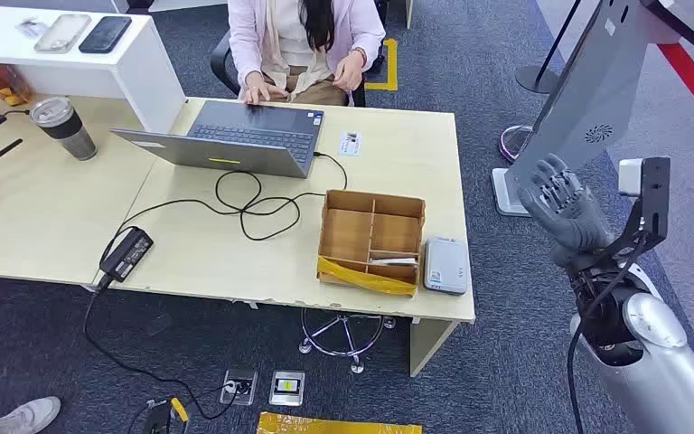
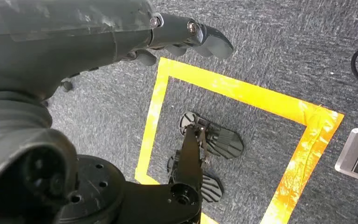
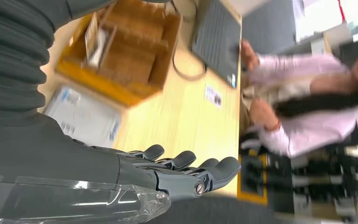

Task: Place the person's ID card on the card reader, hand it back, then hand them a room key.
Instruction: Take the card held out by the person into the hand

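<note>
Three views, listed in turn.

Head view:
- Right hand [image 1: 567, 210]: raised off the table's right edge, over carpet, fingers spread, holding nothing.
- Table [image 1: 199, 253]: light wood.
- Card reader [image 1: 445, 264]: grey-white box at front right corner of table, just beside the cardboard tray [image 1: 370, 239]; nothing on top of it.
- Tray: divided into compartments, yellow tape on front wall, white card-like items in front right compartment; can't tell if room keys.
- Laptop [image 1: 244, 137]: open, near back edge, centre.
- Small card w/ print [image 1: 350, 143]: flat on table, back right, just beside laptop; can't tell if it is the ID card.
- Power brick [image 1: 126, 252] w/ black cable, front left.
- Tumbler [image 1: 63, 127], back left.
- Person [image 1: 303, 45]: seated behind back edge, pink top, hands near lap.

Left wrist view:
- Left hand [image 2: 186, 39]: hangs over grey carpet, fingers held together and slightly curled, holding nothing.
- Yellow tape [image 2: 242, 91]: square outline on floor.

Right wrist view (blurred):
- Right hand: fingers [image 3: 186, 163] apart, holding nothing, off table edge.
- Card reader, tray, laptop, person visible beyond it.
</note>
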You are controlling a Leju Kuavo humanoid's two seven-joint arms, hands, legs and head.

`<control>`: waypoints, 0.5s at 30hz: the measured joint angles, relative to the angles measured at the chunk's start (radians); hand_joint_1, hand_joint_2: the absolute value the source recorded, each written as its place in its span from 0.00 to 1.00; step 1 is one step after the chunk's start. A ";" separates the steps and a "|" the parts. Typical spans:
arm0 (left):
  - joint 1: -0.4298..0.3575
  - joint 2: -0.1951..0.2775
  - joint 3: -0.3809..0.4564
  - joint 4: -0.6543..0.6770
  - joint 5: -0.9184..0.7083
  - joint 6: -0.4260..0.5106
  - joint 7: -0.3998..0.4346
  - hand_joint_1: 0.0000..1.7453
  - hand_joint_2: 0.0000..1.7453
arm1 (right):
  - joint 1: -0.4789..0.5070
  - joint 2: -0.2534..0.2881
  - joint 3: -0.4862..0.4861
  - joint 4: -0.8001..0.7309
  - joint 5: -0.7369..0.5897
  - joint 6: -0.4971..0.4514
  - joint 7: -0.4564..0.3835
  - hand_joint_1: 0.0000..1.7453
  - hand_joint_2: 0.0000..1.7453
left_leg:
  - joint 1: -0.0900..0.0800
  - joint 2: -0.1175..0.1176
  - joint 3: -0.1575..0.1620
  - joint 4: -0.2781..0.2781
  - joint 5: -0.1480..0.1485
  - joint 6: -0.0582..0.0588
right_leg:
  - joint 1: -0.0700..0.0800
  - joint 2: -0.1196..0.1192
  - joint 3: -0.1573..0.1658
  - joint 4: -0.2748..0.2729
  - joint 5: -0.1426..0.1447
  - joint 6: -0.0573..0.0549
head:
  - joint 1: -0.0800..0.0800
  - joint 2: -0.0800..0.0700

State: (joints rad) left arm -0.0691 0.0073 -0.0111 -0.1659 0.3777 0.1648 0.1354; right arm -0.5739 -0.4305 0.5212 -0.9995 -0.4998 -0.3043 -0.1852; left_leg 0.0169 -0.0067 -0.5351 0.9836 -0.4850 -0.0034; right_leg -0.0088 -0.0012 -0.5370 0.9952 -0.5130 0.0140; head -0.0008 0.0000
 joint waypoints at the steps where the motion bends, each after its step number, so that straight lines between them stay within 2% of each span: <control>1: 0.000 0.001 -0.001 0.000 0.000 0.000 0.000 0.00 0.00 | -0.007 0.005 0.010 0.000 -0.009 0.005 -0.002 0.00 1.00 | 0.000 0.000 0.000 0.000 0.000 0.000 | 0.000 0.000 0.000 0.000 0.000 0.000 | 0.000 0.000; 9: 0.000 0.008 -0.024 0.000 0.013 0.002 0.011 0.00 0.00 | -0.123 0.090 0.146 0.046 -0.085 0.033 -0.032 0.00 1.00 | 0.000 0.000 0.000 0.000 0.001 0.000 | 0.000 0.000 0.000 0.001 0.000 0.000 | 0.000 0.000; 15: 0.000 0.016 -0.045 0.000 0.021 0.002 0.013 0.00 0.00 | -0.200 0.159 0.222 0.117 -0.164 0.099 -0.039 0.00 1.00 | 0.000 0.000 0.000 0.000 0.001 -0.001 | 0.000 0.000 -0.001 0.001 0.000 0.000 | 0.000 0.000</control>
State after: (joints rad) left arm -0.0692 0.0230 -0.0560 -0.1659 0.3984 0.1663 0.1480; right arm -0.7740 -0.2711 0.7435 -0.8829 -0.6638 -0.2053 -0.2237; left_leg 0.0170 -0.0068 -0.5348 0.9836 -0.4836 -0.0041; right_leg -0.0086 -0.0008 -0.5376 0.9964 -0.5129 0.0139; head -0.0006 0.0000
